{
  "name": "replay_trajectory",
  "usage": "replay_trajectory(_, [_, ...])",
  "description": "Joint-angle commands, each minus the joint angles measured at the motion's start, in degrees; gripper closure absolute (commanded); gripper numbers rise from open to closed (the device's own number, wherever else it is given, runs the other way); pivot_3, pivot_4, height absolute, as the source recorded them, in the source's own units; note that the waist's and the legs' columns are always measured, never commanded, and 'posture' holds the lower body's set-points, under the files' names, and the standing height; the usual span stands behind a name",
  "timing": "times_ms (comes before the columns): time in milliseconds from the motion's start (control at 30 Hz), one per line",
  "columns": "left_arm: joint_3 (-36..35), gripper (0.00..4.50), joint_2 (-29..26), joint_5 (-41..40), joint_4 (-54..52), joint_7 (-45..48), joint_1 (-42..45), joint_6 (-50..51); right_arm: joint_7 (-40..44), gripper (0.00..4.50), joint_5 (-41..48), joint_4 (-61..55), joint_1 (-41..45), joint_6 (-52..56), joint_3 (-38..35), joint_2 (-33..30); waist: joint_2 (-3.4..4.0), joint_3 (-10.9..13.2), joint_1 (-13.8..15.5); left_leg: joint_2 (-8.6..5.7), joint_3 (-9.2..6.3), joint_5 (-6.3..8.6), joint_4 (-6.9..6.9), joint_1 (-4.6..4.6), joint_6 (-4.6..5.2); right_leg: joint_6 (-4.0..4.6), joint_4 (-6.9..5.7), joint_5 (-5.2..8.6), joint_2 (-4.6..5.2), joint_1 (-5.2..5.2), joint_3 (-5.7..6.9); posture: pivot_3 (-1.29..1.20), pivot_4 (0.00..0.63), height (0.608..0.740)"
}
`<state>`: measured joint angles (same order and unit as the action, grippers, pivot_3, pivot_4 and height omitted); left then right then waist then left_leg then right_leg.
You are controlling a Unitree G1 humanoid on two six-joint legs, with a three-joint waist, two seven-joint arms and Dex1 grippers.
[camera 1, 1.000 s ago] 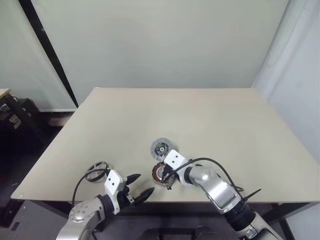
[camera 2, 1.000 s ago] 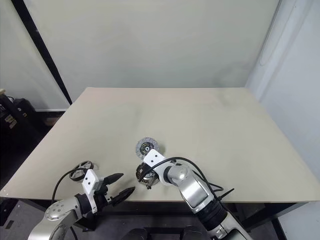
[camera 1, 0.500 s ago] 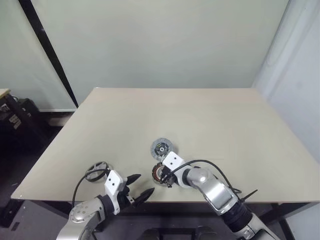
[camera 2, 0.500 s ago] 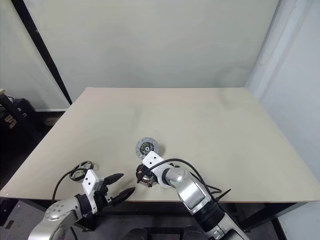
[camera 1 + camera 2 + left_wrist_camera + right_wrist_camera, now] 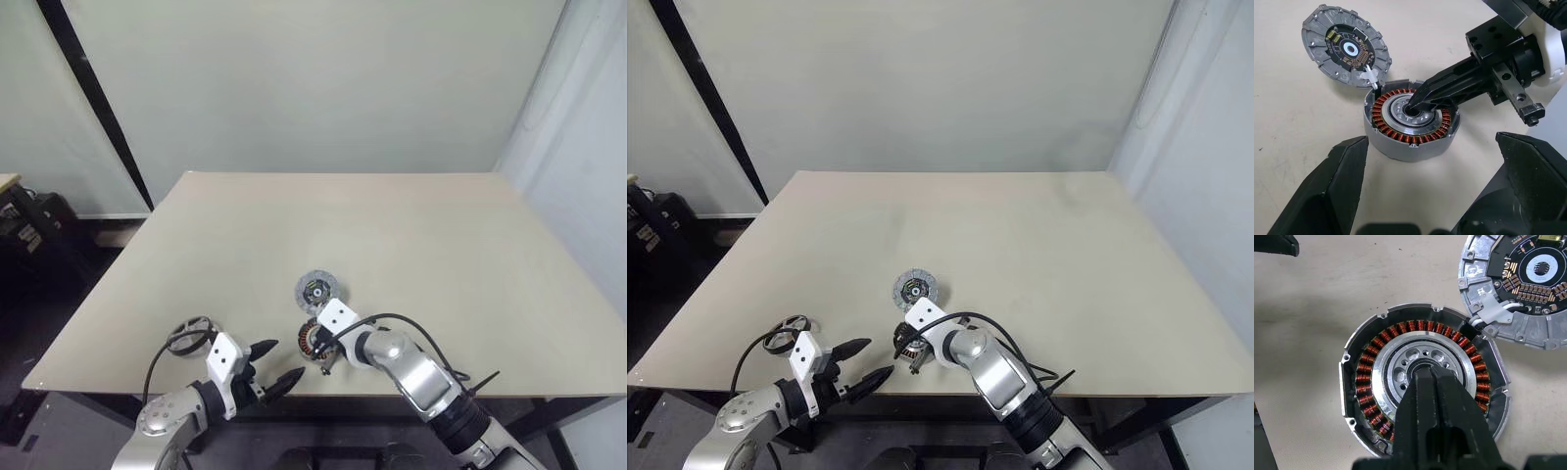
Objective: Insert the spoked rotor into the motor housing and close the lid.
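Right gripper (image 5: 1415, 105) closed, tips in motor housing (image 5: 1410, 125) centre (lid (image 5: 1347, 46) open).

A beige table (image 5: 421, 235) stands before a pale wall (image 5: 313, 78).

The right pincer (image 5: 1414, 106), closed, tips into the motor housing (image 5: 1409, 125) centre beside the open lid (image 5: 1346, 47).

The closed black right tool (image 5: 1426, 377) is covering the near copper windings of the round grey motor housing (image 5: 1364, 382); the picture's edge is cutting off the flat grey lid (image 5: 1528, 328).
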<state>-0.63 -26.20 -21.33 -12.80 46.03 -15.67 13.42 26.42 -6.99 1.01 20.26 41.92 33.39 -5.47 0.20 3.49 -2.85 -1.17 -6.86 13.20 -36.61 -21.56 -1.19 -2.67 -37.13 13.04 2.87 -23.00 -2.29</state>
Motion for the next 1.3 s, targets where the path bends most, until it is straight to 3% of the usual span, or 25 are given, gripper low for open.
replay_trajectory(33, [0.02,0.0,0.03,-0.68,-1.97,0.12,0.14,-0.67,-0.14,4.47,-0.8,-0.68,1.39,-0.2,-0.13,0.0,0.0,0.0,0.0,0.0,0.0,0.0,0.0,0.0,0.0,0.0,0.0,0.0,0.0,0.0,0.0,0.0,0.0,0.74])
replay_trajectory(567, [0.62,0.0,0.36,-0.37,-1.54,0.3,0.7,-0.97,2.15,4.47,-4.97,-1.99,5.11,1.77,4.17,-5.12,0.0,0.0,0.03,0.0,-0.01,0.0,0.01,-0.01,0.0,0.0,0.0,0.0,0.0,-0.01,0.01,0.0,0.0,0.74])
replay_trajectory(1033, [0.32,0.0,0.63,-0.48,-1.67,-0.07,0.39,-1.08,3.53,4.47,-2.16,-5.49,4.46,1.02,1.48,-2.16,0.0,0.0,0.0,0.0,0.0,0.0,0.02,-0.01,0.0,0.0,0.0,0.0,0.0,-0.02,0.0,0.0,0.0,0.74])
replay_trajectory(1200, [-3.49,0.0,3.32,-4.49,-2.77,-3.17,-0.81,0.73,4.12,4.47,2.14,-6.45,2.13,-3.18,-2.49,-0.15,-0.02,-0.01,0.0,0.0,-0.01,0.0,0.02,-0.02,0.0,-0.01,0.01,0.0,0.0,-0.01,0.0,0.0,0.0,0.74])
replay_trajectory(1300, [-6.71,0.0,5.5,-8.07,-3.73,-5.52,-2.73,1.94,6.29,3.9,4.14,-8.32,0.73,-2.5,-3.84,-1.4,-0.02,0.0,0.0,0.01,-0.01,0.0,0.02,-0.02,0.0,-0.01,0.02,0.0,0.01,-0.02,0.0,0.0,0.0,0.74])
